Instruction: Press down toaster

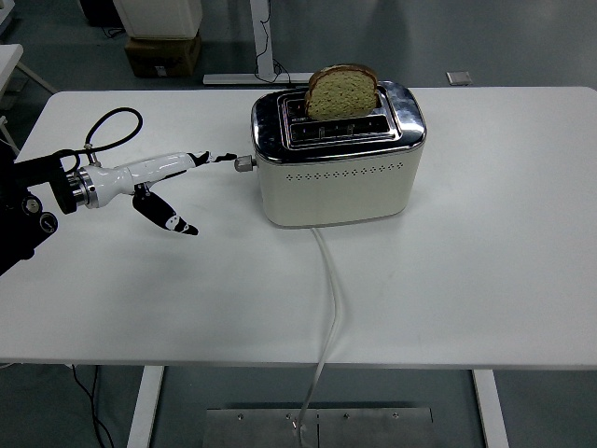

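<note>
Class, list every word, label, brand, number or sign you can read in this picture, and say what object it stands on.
None can be read.
Cream and chrome two-slot toaster: no legible print; only a row of small holes on its side.
Brown cardboard box on the floor behind the white table: no readable label.
</note>
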Robot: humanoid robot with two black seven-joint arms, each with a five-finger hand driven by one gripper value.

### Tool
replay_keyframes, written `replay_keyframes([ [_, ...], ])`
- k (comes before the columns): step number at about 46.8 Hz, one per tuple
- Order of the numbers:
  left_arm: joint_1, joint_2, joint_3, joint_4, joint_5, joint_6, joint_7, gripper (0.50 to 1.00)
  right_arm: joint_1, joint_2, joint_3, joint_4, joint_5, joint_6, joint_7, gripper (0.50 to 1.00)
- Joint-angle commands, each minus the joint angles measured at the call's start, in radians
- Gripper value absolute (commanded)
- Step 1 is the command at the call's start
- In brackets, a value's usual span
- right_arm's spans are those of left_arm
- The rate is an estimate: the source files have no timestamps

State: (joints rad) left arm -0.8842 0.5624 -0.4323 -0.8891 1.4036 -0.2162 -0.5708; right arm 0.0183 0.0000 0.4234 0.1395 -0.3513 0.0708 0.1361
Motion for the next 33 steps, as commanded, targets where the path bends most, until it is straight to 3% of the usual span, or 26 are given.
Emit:
replay_keyframes([
  [1,-0.001,-0.001,0.0,0.001,-0.002,0.001,0.0,1.0,0.0,0.0,0.0,0.0,0.0,0.0,-0.001,1.0],
  [33,0.007,-0.035,0.044,0.009,-0.005,0.006,0.002,1.0,0.0,0.0,0.0,0.0,0.0,0.0,0.0,1.0],
])
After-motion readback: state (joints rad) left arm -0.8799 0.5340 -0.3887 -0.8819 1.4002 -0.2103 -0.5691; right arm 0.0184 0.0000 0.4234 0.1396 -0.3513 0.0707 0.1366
